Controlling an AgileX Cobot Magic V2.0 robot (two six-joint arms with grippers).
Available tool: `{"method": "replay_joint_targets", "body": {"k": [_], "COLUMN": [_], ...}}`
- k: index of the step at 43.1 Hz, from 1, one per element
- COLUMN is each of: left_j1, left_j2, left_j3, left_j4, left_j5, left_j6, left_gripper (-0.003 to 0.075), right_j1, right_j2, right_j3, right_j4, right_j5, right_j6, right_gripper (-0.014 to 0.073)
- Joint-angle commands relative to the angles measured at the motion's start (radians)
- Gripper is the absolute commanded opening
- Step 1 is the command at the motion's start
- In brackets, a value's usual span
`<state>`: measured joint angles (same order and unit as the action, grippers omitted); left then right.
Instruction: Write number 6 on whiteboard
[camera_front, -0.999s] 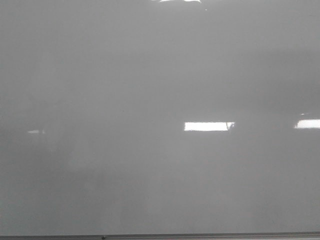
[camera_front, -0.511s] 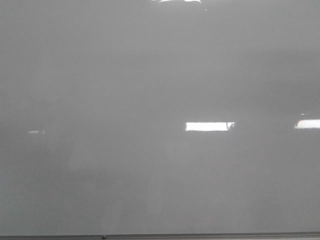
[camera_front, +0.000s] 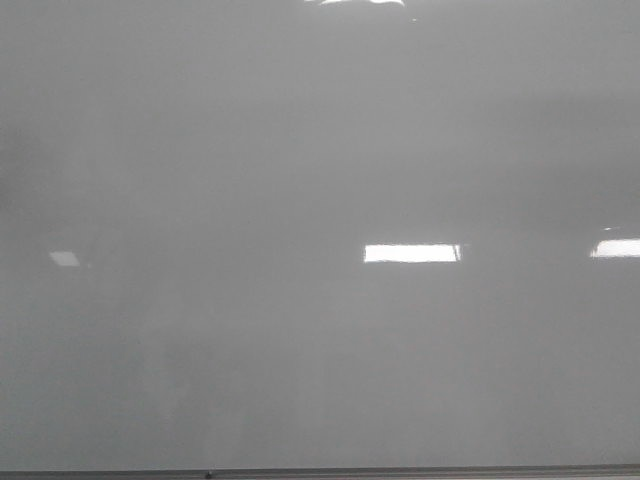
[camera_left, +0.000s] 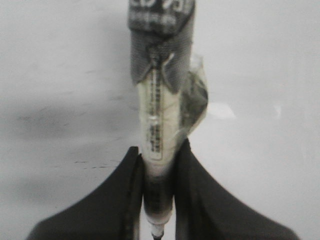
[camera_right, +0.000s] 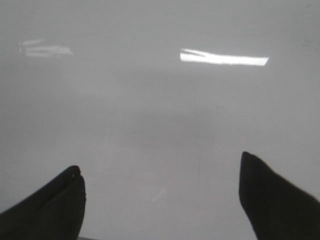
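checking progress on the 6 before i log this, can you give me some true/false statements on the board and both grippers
1. The left gripper is shut on a marker. True.
2. A black 6 is already drawn on the whiteboard. False: the front view shows no digit, only bright light reflections.
3. The right gripper holds a second marker. False: it is open and empty.
4. The whiteboard has a dark bottom edge. True.
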<state>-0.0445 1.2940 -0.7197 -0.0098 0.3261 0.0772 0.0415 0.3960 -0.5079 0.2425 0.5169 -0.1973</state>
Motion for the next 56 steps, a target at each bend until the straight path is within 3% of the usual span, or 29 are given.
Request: {"method": "replay_joint_targets", "body": {"k": [1,9,20,26,36,45,48,56], "left_j1": [-0.126,-0.389,-0.735,-0.857,-0.952,-0.961,-0.961,-0.961], "left_j2": [-0.034,-0.034,-0.038,-0.038,-0.038,-0.038,-0.038,-0.038], "left_j3": [-0.119,-0.220,-0.246,-0.246,-0.248,-0.248,-0.248,-0.248], "left_j4": [0.010,0.010,0.010,0.010,0.010,0.002,0.000,0.000], "left_j5": [0.164,0.363,0.348,0.304,0.238,0.204,0.204,0.204], "left_j6": [0.153,0.352,0.561,0.592,0.592,0.592,0.592,0.592], "left_gripper": [-0.0020,-0.0020,-0.0020,-0.0020,-0.0020,-0.0020,-0.0020,-0.0020], "right_j1": [0.028,0.158,0.384,0.489,0.599,0.647,0.654,0.655], "right_j2": [0.080,0.223,0.399,0.473,0.603,0.693,0.710,0.721], "right_j3": [-0.078,-0.155,-0.254,-0.302,-0.379,-0.414,-0.417,-0.417], "right_j4": [0.036,0.156,0.294,0.350,0.373,0.376,0.378,0.379], "right_j5": [-0.008,0.088,0.172,0.167,0.158,0.159,0.156,0.158], "right_j6": [-0.071,-0.247,-0.526,-0.610,-0.618,-0.630,-0.633,-0.635], "right_gripper": [0.0640,0.0640,0.0640,0.0640,0.0640,0.0635,0.0591,0.0293]}}
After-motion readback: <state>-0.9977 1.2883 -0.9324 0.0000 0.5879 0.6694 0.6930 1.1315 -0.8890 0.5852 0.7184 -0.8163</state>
